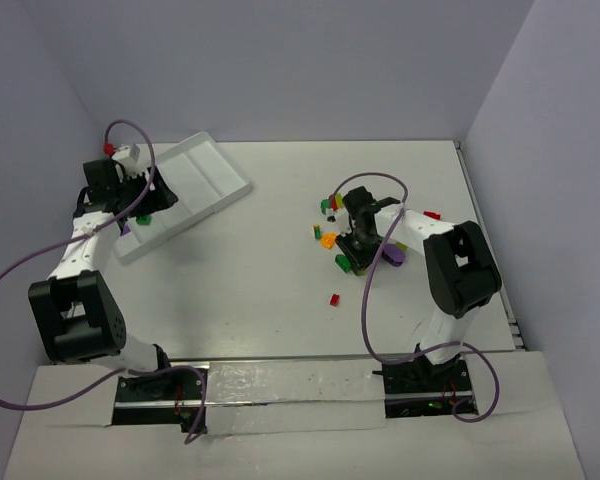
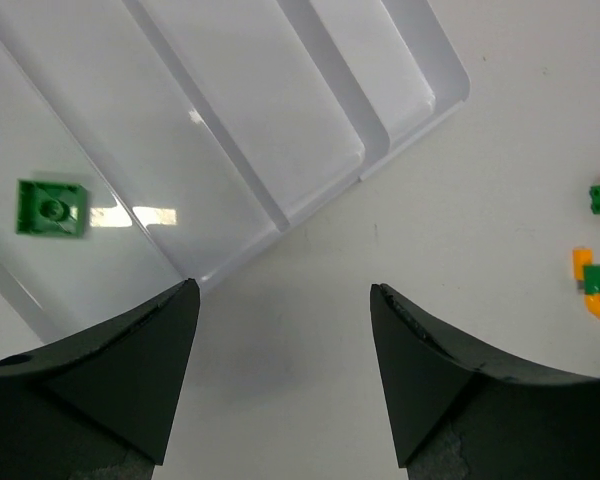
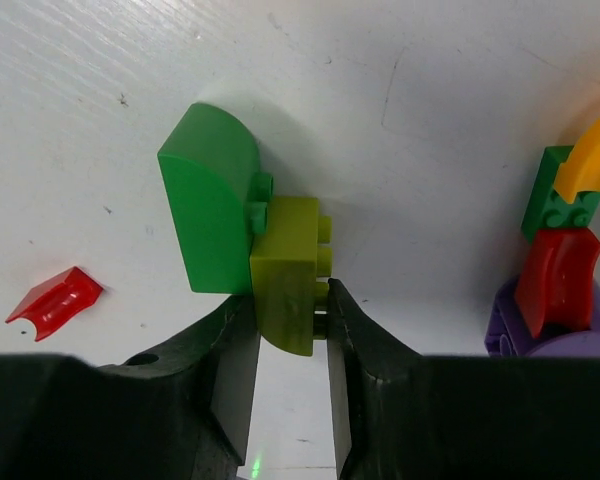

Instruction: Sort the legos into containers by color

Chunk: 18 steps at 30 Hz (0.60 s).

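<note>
In the right wrist view my right gripper [image 3: 287,298] is shut on a lime brick [image 3: 285,265], its jaws pressing the brick's flat side and its studs. A green curved brick [image 3: 212,205] is stuck to the lime one on the left. In the top view my right gripper [image 1: 352,248] is down among the scattered legos [image 1: 330,208]. My left gripper [image 2: 283,290] stands open over the white tray [image 2: 310,110]. One green brick [image 2: 52,207] lies in the tray's leftmost visible compartment.
A small red piece [image 3: 55,300] lies left of the right gripper. A purple brick [image 3: 515,325] with a red curved piece [image 3: 558,275] on it, an orange piece [image 3: 595,155] and a green one [image 3: 545,205] crowd its right. The tray [image 1: 215,175] sits far left.
</note>
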Available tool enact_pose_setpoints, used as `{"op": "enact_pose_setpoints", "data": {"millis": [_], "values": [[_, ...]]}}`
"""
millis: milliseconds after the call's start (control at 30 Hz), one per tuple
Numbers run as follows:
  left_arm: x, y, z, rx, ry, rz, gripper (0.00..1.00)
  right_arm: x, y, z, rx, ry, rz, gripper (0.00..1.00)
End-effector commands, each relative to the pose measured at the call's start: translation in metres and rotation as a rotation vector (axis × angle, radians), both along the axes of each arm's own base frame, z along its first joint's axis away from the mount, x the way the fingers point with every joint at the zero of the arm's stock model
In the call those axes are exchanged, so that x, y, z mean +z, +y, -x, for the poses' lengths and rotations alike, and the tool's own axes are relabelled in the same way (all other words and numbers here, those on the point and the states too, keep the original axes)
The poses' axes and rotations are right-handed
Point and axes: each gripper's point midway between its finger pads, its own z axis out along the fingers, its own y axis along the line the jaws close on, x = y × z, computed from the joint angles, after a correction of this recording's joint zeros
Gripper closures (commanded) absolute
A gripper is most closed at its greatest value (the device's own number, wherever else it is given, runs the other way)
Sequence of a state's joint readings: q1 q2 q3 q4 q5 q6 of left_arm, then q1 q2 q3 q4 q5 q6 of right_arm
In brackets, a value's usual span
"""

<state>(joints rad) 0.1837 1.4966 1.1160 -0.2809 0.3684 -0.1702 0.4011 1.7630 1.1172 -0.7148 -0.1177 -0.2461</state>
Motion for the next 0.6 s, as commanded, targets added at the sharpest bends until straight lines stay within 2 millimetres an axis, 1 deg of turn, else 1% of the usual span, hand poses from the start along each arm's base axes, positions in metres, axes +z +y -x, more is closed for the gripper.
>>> {"op": "enact_pose_setpoints", "data": {"millis": [0, 33, 100, 133, 200, 267, 300, 333, 400, 467, 500, 567], "values": [[0.037, -0.032, 0.010, -0.054, -0.107, 0.160, 0.21, 0.014, 0.008, -0.014, -0.001, -0.057, -0.044, 0.89], [0.040, -0.038, 0.013, -0.065, -0.107, 0.190, 0.21, 0.020, 0.009, -0.016, 0.002, -0.071, -0.053, 0.94], [0.047, -0.049, 0.020, -0.099, -0.103, 0.253, 0.19, 0.039, 0.018, -0.025, 0.011, -0.121, -0.096, 1.00], [0.049, -0.050, 0.020, -0.094, -0.099, 0.267, 0.19, 0.044, 0.020, -0.025, 0.015, -0.131, -0.113, 1.00], [0.062, -0.072, 0.029, -0.171, -0.094, 0.358, 0.17, 0.071, 0.035, -0.040, 0.025, -0.203, -0.169, 1.00], [0.068, -0.090, 0.036, -0.222, -0.072, 0.427, 0.15, 0.095, 0.051, -0.054, 0.036, -0.274, -0.211, 1.00], [0.069, -0.099, 0.039, -0.241, -0.054, 0.465, 0.11, 0.109, 0.062, -0.060, 0.050, -0.314, -0.231, 1.00], [0.070, -0.104, 0.040, -0.245, -0.039, 0.494, 0.09, 0.121, 0.075, -0.066, 0.067, -0.351, -0.249, 1.00], [0.070, -0.121, 0.044, -0.281, 0.005, 0.535, 0.07, 0.141, 0.099, -0.071, 0.098, -0.398, -0.282, 1.00], [0.067, -0.135, 0.045, -0.315, 0.052, 0.573, 0.07, 0.158, 0.123, -0.074, 0.133, -0.433, -0.314, 1.00], [0.066, -0.140, 0.047, -0.330, 0.062, 0.583, 0.07, 0.166, 0.128, -0.077, 0.131, -0.449, -0.326, 1.00], [0.070, -0.151, 0.047, -0.350, 0.083, 0.622, 0.07, 0.173, 0.152, -0.074, 0.157, -0.459, -0.352, 1.00]]}}
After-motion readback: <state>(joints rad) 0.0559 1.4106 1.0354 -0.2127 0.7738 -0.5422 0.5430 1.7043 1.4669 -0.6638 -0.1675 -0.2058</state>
